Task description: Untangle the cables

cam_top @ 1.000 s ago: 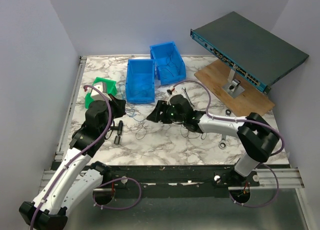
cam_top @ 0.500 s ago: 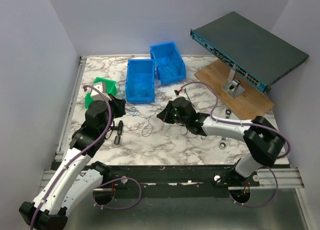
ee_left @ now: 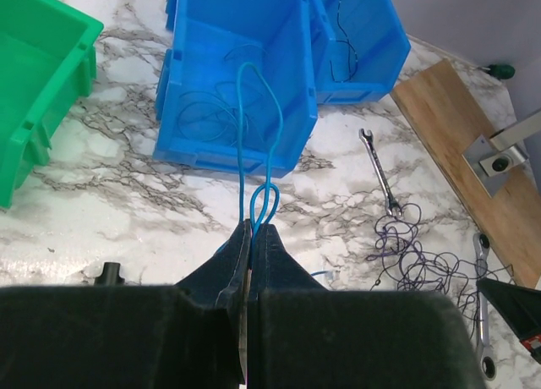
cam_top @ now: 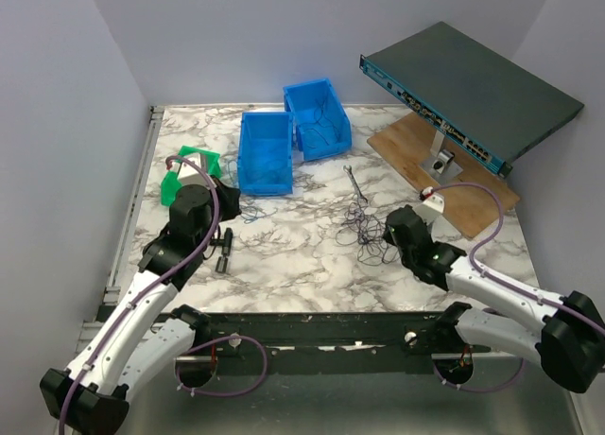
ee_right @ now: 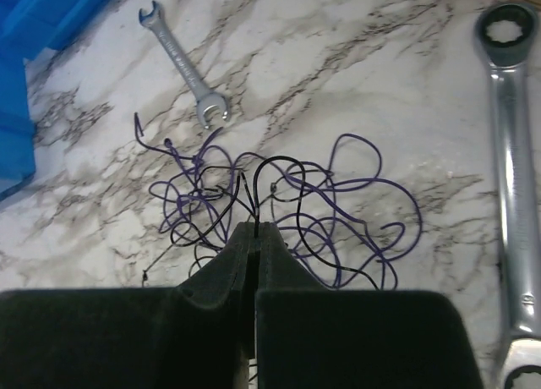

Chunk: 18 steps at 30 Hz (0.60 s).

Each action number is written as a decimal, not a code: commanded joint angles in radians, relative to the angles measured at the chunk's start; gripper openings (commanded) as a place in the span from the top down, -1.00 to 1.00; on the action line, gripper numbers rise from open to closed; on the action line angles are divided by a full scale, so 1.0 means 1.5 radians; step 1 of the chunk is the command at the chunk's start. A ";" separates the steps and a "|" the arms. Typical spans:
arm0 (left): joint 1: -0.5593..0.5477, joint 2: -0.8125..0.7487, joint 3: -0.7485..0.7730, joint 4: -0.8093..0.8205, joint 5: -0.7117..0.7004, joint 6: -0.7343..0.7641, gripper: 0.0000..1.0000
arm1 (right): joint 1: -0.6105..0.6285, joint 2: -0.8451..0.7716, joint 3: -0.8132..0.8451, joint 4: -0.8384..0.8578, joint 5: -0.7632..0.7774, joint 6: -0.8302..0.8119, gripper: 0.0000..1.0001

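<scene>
The left tool (ee_left: 251, 237) is clenched on a thin blue wire (ee_left: 239, 118), whose loop rises straight ahead of its tips toward a blue plastic bin (ee_left: 211, 34) on the white marble counter (ee_left: 110, 186). The right tool (ee_right: 255, 230) is pinched shut on a thin black wire (ee_right: 279, 159) at the near edge of a loose tangle of purple and black wires (ee_right: 287, 207) lying just ahead of its tips, with a small silver open-ended wrench (ee_right: 180, 59) beyond the tangle to the left.
</scene>
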 commanded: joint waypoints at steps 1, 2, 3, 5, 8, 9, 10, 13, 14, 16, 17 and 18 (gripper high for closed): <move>-0.003 0.014 0.013 0.019 -0.014 0.003 1.00 | -0.005 -0.051 -0.038 -0.039 0.074 -0.011 0.99; -0.003 0.019 0.014 0.027 -0.003 0.003 1.00 | -0.004 -0.058 -0.047 -0.010 0.042 -0.043 0.99; -0.003 0.026 0.016 0.035 0.010 0.002 1.00 | -0.005 -0.062 -0.057 0.014 0.010 -0.071 0.99; -0.003 0.049 0.028 0.047 0.038 0.001 1.00 | -0.005 -0.063 -0.067 0.041 -0.030 -0.097 0.99; -0.005 0.110 0.067 0.060 0.076 0.012 1.00 | -0.005 -0.063 -0.077 0.084 -0.081 -0.145 0.60; -0.006 0.135 0.082 0.065 0.086 0.016 1.00 | -0.005 -0.065 -0.082 0.098 -0.098 -0.164 0.41; -0.008 0.160 0.104 0.068 0.092 0.022 1.00 | -0.005 -0.068 -0.086 0.109 -0.114 -0.173 0.15; -0.010 0.254 0.178 0.077 0.101 0.044 1.00 | -0.004 -0.095 -0.105 0.144 -0.145 -0.202 -0.48; -0.011 0.283 0.208 0.080 0.101 0.051 1.00 | -0.004 -0.106 -0.112 0.151 -0.151 -0.205 -0.54; -0.011 0.349 0.268 0.084 0.100 0.069 1.00 | -0.004 -0.130 -0.126 0.171 -0.167 -0.218 -0.59; -0.011 0.384 0.302 0.074 0.091 0.077 1.00 | -0.005 -0.140 -0.133 0.181 -0.173 -0.222 -0.59; -0.011 0.414 0.341 0.060 0.085 0.083 1.00 | -0.004 -0.151 -0.141 0.190 -0.182 -0.227 -0.59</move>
